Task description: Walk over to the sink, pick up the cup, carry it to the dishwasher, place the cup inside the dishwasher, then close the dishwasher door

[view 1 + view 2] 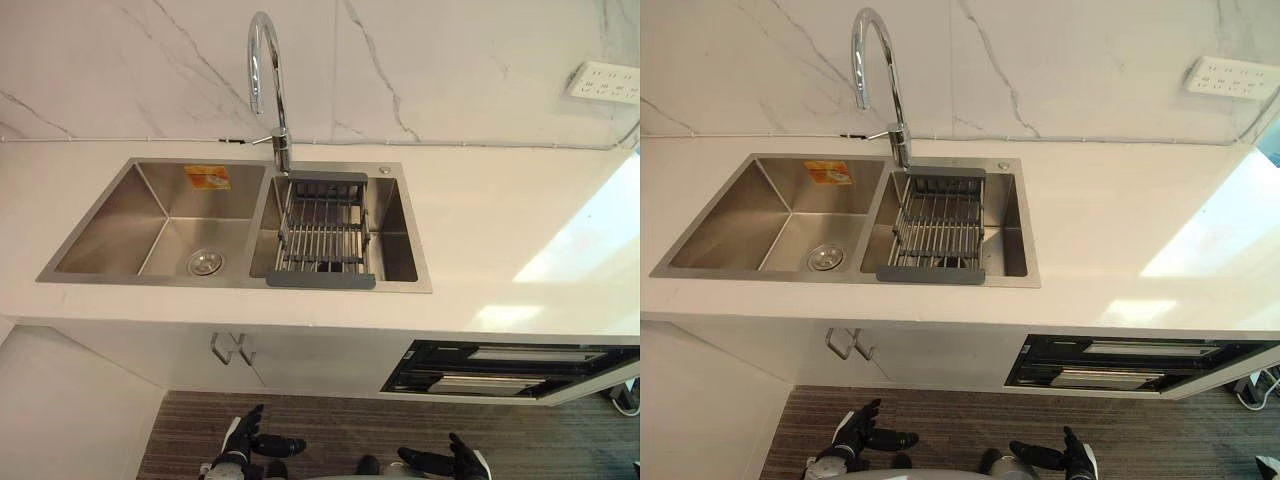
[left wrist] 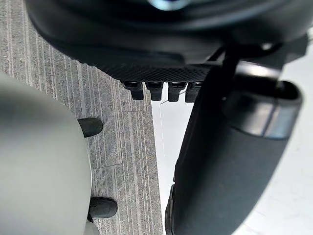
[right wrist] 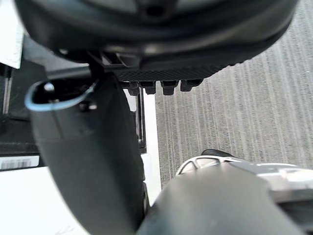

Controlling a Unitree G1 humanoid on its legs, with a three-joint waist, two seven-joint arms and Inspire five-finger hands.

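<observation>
two sink basins (image 1: 110,230), rack (image 1: 322,238) in right

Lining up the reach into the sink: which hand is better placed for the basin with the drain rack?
Left, marginally. The left hand hangs below the cabinet handles, closer to the drain rack; the right hand hangs further right, below the dishwasher. Both open, empty.

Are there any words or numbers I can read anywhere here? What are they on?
Orange sticker on the back wall of the left sink basin: print too blurred to read.
White label in the right wrist view: marks too blurred to read.
Nothing else bears text.
</observation>
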